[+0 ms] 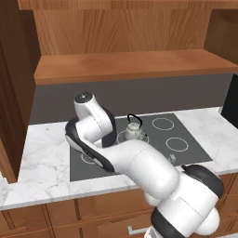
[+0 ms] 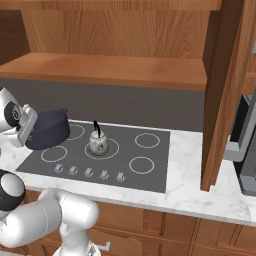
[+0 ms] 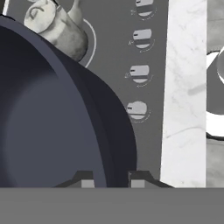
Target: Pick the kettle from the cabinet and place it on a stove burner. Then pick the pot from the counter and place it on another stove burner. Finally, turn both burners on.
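The silvery kettle (image 2: 97, 143) with its black loop handle stands upright on the middle burner of the dark cooktop (image 2: 155, 175); it also shows in the left base view (image 1: 133, 130) and in the hand view (image 3: 54, 26). The wide dark blue-grey pot (image 2: 48, 129) hangs over the left end of the cooktop, just left of the kettle. My gripper (image 3: 112, 180) is shut on the pot (image 3: 52, 122), one fingertip inside the wall and one outside. The brown cabinet shelf (image 2: 110, 67) runs above the stove.
A row of knobs (image 2: 88, 172) lines the cooktop's front edge, seen too in the hand view (image 3: 140, 72). Two bare burner rings (image 2: 147, 140) (image 2: 141, 164) lie right of the kettle. White marble counter (image 2: 190, 187) frames the stove. A wooden side panel (image 2: 225, 95) and a dark appliance (image 2: 246, 150) stand at the right.
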Motion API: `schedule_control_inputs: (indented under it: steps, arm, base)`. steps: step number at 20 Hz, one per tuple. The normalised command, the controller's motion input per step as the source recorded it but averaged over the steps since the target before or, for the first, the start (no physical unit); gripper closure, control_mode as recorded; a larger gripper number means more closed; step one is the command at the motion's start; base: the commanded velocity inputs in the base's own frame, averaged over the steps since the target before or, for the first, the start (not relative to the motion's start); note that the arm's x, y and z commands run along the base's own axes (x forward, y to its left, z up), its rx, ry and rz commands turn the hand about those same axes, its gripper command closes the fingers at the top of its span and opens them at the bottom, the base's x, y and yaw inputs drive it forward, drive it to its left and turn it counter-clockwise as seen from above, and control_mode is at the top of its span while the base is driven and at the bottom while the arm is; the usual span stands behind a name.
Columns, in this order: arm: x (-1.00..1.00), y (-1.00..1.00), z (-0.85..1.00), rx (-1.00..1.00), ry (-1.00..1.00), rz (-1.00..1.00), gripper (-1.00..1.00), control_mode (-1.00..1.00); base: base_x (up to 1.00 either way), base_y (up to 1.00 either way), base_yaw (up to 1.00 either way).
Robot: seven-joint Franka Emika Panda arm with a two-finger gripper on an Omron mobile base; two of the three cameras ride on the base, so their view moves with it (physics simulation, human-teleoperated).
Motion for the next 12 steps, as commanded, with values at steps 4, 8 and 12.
schedule_control_inputs:
  steps: [4, 8, 12]
  arm:
    - [0.36, 0.00, -0.07, 0.00, 0.07, 0.00, 1.00, -1.00]
    - [0.26, 0.00, -0.08, 0.00, 0.05, 0.00, 1.00, -1.00]
    - [0.39, 0.00, -0.13, 0.00, 0.00, 0.00, 1.00, -1.00]
  base:
    - [0.00, 0.00, 0.00]
    - [0.00, 0.00, 0.00]
    - [0.00, 0.00, 0.00]
